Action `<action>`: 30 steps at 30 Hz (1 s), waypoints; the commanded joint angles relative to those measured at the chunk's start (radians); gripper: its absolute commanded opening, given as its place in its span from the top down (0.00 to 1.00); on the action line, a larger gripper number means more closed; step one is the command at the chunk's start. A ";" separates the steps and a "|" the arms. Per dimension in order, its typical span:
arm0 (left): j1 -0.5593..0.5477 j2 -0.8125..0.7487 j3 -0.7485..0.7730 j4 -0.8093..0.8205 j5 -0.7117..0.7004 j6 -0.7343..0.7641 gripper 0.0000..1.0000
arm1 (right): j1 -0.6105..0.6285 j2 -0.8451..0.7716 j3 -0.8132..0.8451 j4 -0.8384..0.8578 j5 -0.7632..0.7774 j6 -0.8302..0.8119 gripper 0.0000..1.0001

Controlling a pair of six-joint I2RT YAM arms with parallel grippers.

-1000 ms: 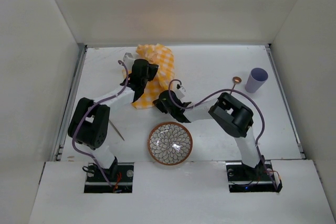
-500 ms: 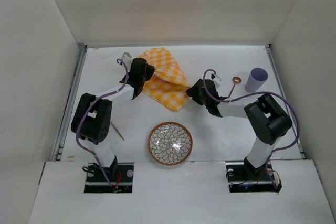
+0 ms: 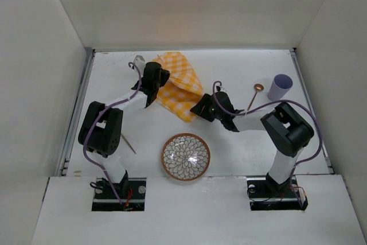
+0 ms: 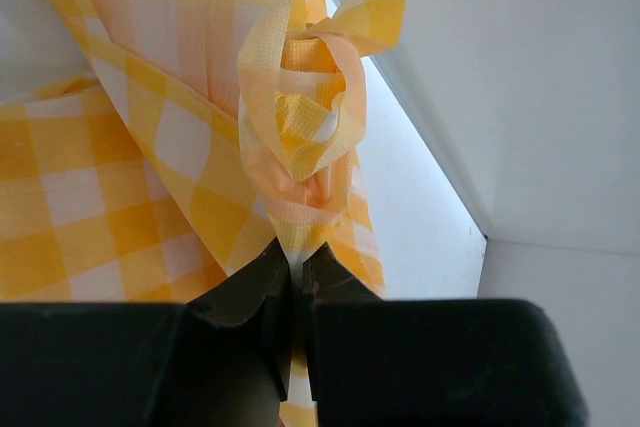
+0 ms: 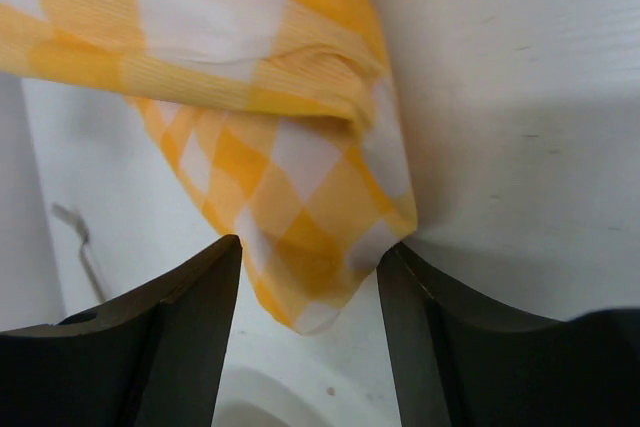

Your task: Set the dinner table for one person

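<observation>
I have my left gripper clenched on a bunched fold of the checked cloth, which lies spread at the far middle of the dinner table, the white top under everything in view. My right gripper stands released (the cloth's near corner lies between its fingers, unpinched). A patterned plate sits near the arm bases. A lilac cup and a spoon are to the right.
</observation>
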 commanded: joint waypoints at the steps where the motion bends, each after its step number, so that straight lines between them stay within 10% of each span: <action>1: -0.003 -0.038 0.032 0.033 -0.016 0.025 0.97 | 0.023 0.068 -0.003 0.092 -0.106 0.077 0.42; 8: 0.022 -0.060 0.022 0.033 -0.017 0.039 0.97 | 0.008 0.026 -0.051 0.145 -0.065 0.116 0.94; 21: 0.166 -0.024 0.500 -0.127 0.046 0.091 0.98 | -0.167 -0.116 0.775 -0.539 0.541 -0.712 1.00; 25: 0.174 -0.090 0.537 -0.110 0.027 0.188 0.98 | -0.137 -0.116 0.913 -0.456 0.714 -1.015 1.00; 30: 0.168 -0.259 0.119 0.120 -0.022 0.243 0.97 | -0.042 -0.183 0.552 -0.037 0.833 -1.318 0.99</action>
